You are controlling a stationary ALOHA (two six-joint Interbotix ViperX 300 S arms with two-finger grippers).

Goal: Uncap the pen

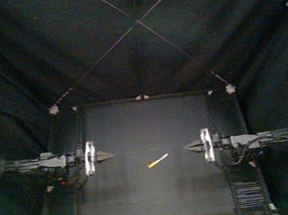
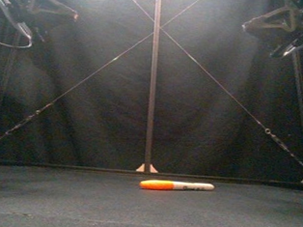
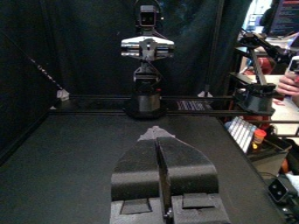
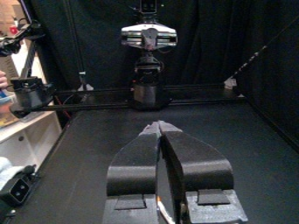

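An orange marker pen (image 1: 158, 161) with a pale barrel lies flat on the black table, a little right of the middle. In the front view the pen (image 2: 177, 186) has its orange cap to the left and its white barrel to the right. My left gripper (image 1: 106, 158) hovers at the table's left side, jaws shut and empty, well apart from the pen. My right gripper (image 1: 190, 147) hangs at the right side, also shut and empty, a short way from the pen. Only the right wrist view shows part of the pen; each shows its own closed gripper (image 3: 156, 134) (image 4: 158, 128) and the opposite arm.
The black table (image 1: 132, 197) carries nothing besides the pen. Black curtains close the back and sides.
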